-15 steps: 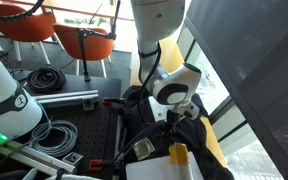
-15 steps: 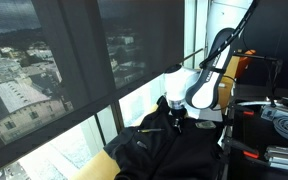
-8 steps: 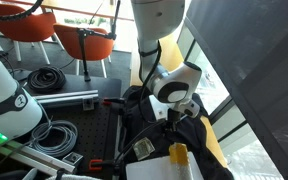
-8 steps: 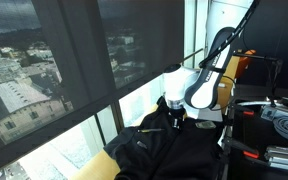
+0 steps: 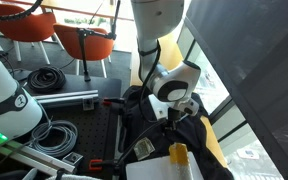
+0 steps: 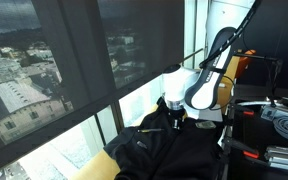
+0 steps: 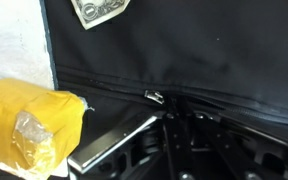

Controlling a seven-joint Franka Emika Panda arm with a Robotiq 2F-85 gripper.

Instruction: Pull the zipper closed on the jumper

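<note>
A black jumper (image 5: 189, 135) lies crumpled on a surface by the window, seen in both exterior views (image 6: 169, 150). In the wrist view its zipper line runs across the dark fabric (image 7: 194, 50), and a small silver zipper pull (image 7: 155, 97) sits on it. My gripper (image 7: 170, 112) points down at the jumper (image 5: 174, 112) (image 6: 174, 122). Its jaws are shut together right at the zipper line, pinching the pull, whose silver end pokes out at the left of the fingertips.
A yellow plastic-wrapped object (image 7: 29, 120) lies left of the zipper and beside the jumper (image 5: 178, 153). A dollar banknote (image 7: 101, 10) is on the fabric. Coiled cables (image 5: 44, 78), orange chairs (image 5: 29, 25) and a white dome (image 5: 4, 100) stand nearby. Window glass (image 6: 84, 60) borders the surface.
The jaws have closed over the last second. The arm and the jumper look the same in both exterior views.
</note>
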